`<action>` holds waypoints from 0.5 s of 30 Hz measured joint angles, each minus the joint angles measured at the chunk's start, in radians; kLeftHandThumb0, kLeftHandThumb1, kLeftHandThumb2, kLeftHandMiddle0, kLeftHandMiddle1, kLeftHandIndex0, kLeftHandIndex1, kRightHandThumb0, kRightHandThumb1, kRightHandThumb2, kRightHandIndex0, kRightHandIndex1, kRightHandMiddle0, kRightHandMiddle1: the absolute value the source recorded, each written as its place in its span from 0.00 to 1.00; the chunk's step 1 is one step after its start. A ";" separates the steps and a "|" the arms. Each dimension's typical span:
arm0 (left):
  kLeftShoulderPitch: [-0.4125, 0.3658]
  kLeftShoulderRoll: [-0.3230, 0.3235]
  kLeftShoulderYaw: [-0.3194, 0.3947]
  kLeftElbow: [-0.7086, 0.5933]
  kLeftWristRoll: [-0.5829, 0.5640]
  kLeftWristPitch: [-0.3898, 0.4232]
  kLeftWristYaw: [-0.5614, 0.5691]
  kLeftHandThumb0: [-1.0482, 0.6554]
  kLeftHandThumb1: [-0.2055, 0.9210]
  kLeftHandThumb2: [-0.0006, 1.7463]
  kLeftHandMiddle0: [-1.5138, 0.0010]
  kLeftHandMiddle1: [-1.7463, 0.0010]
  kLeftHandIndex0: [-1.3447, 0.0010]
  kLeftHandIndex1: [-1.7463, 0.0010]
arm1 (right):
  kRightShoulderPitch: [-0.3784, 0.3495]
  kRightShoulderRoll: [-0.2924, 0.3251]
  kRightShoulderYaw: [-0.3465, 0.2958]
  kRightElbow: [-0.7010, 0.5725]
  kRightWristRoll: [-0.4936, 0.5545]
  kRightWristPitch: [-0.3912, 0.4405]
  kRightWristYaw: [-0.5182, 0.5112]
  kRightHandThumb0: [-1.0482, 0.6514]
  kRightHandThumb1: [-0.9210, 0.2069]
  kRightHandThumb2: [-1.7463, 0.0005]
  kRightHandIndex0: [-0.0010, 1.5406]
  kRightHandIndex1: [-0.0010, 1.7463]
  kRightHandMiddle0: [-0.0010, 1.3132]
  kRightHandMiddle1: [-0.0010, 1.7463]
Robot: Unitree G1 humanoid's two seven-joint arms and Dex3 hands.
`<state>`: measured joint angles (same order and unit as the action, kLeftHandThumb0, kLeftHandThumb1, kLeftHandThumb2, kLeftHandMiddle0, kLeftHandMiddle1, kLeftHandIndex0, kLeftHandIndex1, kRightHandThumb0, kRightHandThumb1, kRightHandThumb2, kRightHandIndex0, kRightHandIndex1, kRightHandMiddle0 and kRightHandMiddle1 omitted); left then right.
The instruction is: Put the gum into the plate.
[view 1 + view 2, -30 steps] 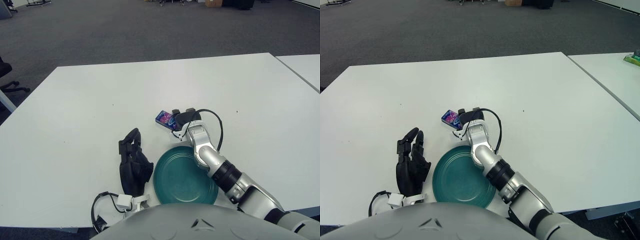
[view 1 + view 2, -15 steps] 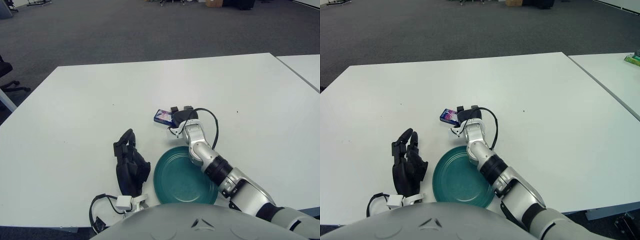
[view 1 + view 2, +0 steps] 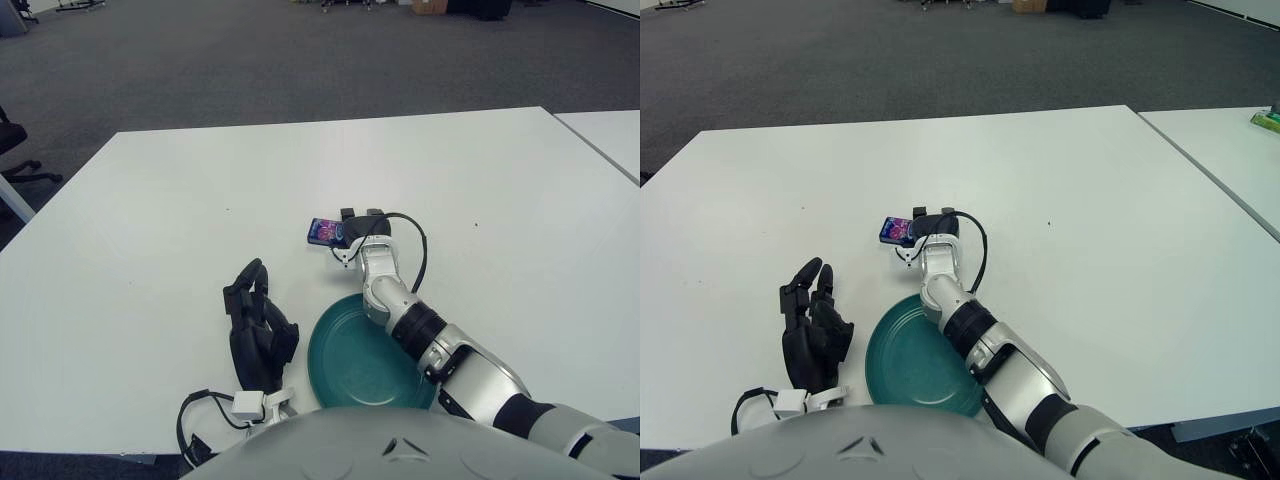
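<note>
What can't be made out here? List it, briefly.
- Right hand on the gum: in both eye views the fingers are too small to show whether they grip it or whether it is off the table.
- Gum label: too small to read.
- Plate: its right part is hidden by the right arm, its near rim by the robot's body.
- Left hand shows left of the plate; contact with the table unclear.

A big white flat surface (image 3: pixel 150 230) holds a round dark green plate (image 3: pixel 355 360) near its front edge.
</note>
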<state>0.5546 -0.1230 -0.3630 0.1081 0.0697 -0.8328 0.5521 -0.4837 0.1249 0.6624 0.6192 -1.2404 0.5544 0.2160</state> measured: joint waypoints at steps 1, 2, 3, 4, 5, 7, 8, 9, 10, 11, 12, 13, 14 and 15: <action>0.000 0.000 0.000 0.000 0.000 0.001 0.002 0.13 1.00 0.47 0.72 0.82 0.85 0.36 | -0.005 0.004 0.001 0.010 0.001 0.004 -0.007 0.15 0.00 0.60 0.19 0.19 0.00 0.30; 0.000 0.000 0.000 -0.001 0.000 0.001 0.003 0.13 1.00 0.47 0.72 0.82 0.84 0.35 | -0.009 0.008 0.001 0.020 0.002 0.007 -0.016 0.15 0.00 0.61 0.17 0.24 0.00 0.31; 0.000 0.000 0.000 -0.001 0.000 0.002 0.004 0.13 1.00 0.47 0.73 0.80 0.84 0.34 | -0.012 0.011 0.002 0.031 0.003 0.010 -0.026 0.16 0.00 0.61 0.13 0.32 0.00 0.35; 0.000 0.000 0.000 -0.001 0.000 0.002 0.004 0.13 1.00 0.47 0.74 0.78 0.84 0.34 | -0.015 0.014 0.003 0.039 0.004 0.013 -0.036 0.17 0.00 0.63 0.10 0.42 0.00 0.42; 0.000 0.000 0.000 -0.002 0.000 0.004 0.005 0.13 1.00 0.47 0.74 0.78 0.84 0.34 | -0.017 0.017 0.003 0.047 0.004 0.015 -0.047 0.17 0.00 0.63 0.09 0.45 0.00 0.45; 0.000 0.000 0.000 -0.004 0.000 0.008 0.006 0.13 1.00 0.47 0.75 0.77 0.85 0.34 | -0.020 0.021 0.003 0.061 0.009 0.015 -0.072 0.21 0.00 0.66 0.05 0.64 0.00 0.74; 0.000 0.000 0.000 -0.004 0.000 0.009 0.006 0.13 1.00 0.47 0.75 0.77 0.85 0.34 | -0.022 0.021 0.004 0.068 0.011 0.014 -0.087 0.25 0.01 0.66 0.05 0.68 0.04 0.80; 0.000 0.000 0.000 -0.005 0.000 0.011 0.006 0.13 1.00 0.47 0.75 0.76 0.85 0.34 | -0.024 0.020 0.005 0.074 0.013 0.011 -0.100 0.31 0.03 0.65 0.05 0.73 0.09 0.87; 0.000 0.000 0.000 -0.006 0.001 0.012 0.006 0.13 1.00 0.47 0.75 0.76 0.84 0.34 | -0.025 0.020 0.007 0.081 0.014 0.007 -0.116 0.34 0.06 0.64 0.05 0.77 0.13 0.92; 0.000 0.000 0.000 -0.007 0.001 0.014 0.006 0.13 1.00 0.47 0.75 0.76 0.84 0.33 | -0.026 0.019 0.009 0.086 0.014 0.003 -0.132 0.35 0.07 0.63 0.05 0.79 0.15 0.93; 0.000 0.000 0.000 -0.008 0.001 0.015 0.006 0.13 1.00 0.47 0.75 0.76 0.83 0.33 | -0.027 0.017 0.012 0.091 0.015 -0.001 -0.146 0.37 0.10 0.61 0.06 0.82 0.18 0.96; 0.000 0.000 0.000 -0.008 0.001 0.016 0.006 0.14 1.00 0.47 0.75 0.75 0.83 0.33 | -0.027 0.016 0.015 0.094 0.016 -0.008 -0.159 0.38 0.12 0.59 0.07 0.85 0.20 0.97; 0.000 0.000 0.000 -0.009 0.001 0.017 0.006 0.13 1.00 0.47 0.75 0.75 0.82 0.33 | -0.028 0.013 0.017 0.096 0.017 -0.015 -0.170 0.38 0.13 0.58 0.07 0.86 0.21 0.98; 0.000 0.000 0.000 -0.009 0.001 0.018 0.006 0.13 1.00 0.47 0.75 0.75 0.81 0.32 | -0.029 0.009 0.020 0.098 0.020 -0.024 -0.183 0.38 0.15 0.57 0.08 0.88 0.22 0.99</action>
<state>0.5550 -0.1229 -0.3633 0.0988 0.0707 -0.8152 0.5577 -0.5127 0.1337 0.6826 0.7167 -1.2209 0.5308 0.0330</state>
